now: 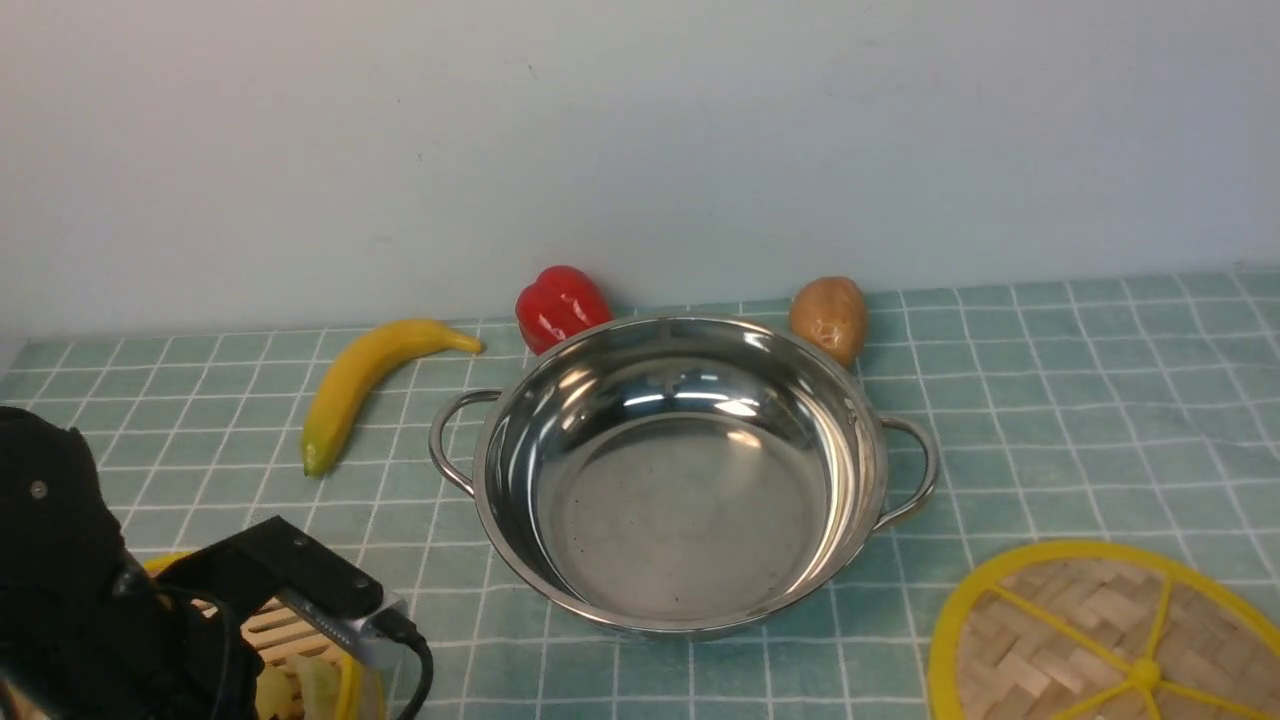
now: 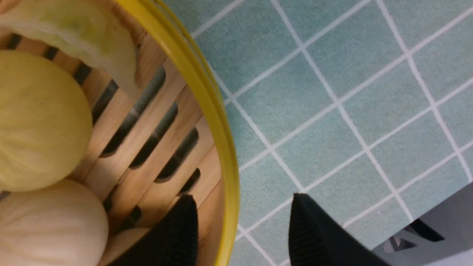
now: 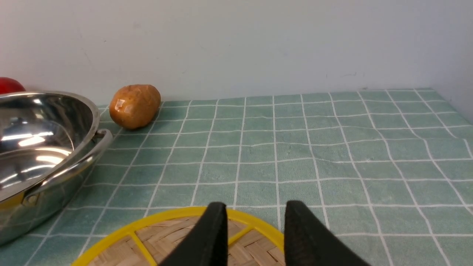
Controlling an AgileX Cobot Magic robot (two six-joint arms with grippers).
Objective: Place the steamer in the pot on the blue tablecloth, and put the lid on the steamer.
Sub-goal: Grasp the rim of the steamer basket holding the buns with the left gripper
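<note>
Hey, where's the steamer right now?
Front view: the steamer sits near left on the tablecloth, left of the pot, partly behind the left arm; the open left pincer straddles its yellow rim.

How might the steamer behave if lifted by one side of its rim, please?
The steamer is probably stiff, given its wooden slats and solid yellow rim. Lifted from one side, it may tilt, and the round buns inside could roll together.
</note>
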